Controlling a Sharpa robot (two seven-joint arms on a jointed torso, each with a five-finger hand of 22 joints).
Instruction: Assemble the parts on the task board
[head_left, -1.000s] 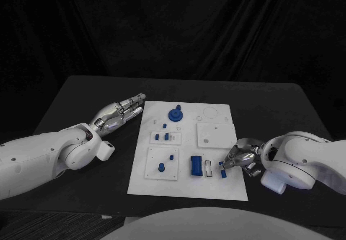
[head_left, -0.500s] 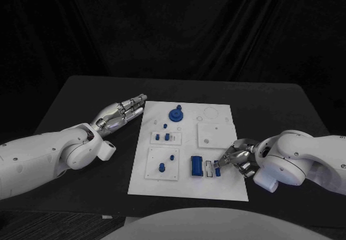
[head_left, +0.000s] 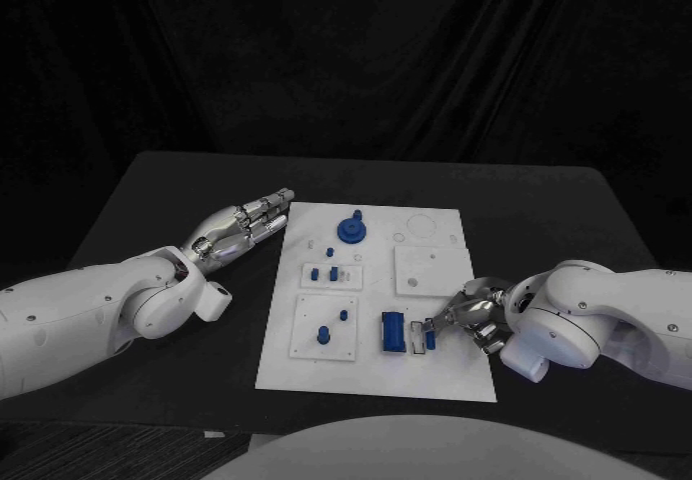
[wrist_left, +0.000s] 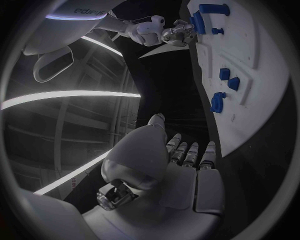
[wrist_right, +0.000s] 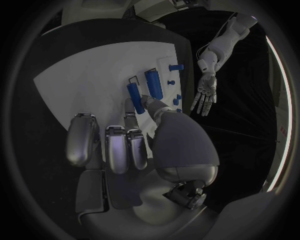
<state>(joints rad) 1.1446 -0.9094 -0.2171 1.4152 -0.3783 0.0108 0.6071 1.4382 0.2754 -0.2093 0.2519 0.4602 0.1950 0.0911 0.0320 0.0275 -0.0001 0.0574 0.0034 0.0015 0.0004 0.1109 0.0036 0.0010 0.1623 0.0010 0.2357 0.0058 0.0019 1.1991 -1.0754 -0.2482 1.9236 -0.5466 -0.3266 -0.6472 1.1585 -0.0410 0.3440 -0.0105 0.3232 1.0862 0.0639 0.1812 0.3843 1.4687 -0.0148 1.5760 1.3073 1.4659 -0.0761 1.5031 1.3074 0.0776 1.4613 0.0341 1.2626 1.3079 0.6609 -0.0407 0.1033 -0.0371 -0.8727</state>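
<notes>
Two hands flank the board (head_left: 378, 370): the right hand (head_left: 469, 318) pinches a small blue part (head_left: 430, 340) at the board's near right edge, just beside a larger blue block (head_left: 392, 332). The right wrist view shows thumb and a finger closed on that part (wrist_right: 134, 95), a grip that is partly hidden from the head camera. The left hand (head_left: 238, 228) hovers above the table beside the board's far left edge, fingers straight and together, holding nothing.

Dim scene, black backdrop, fisheye-bent wrist views, dark vignetted rims
</notes>
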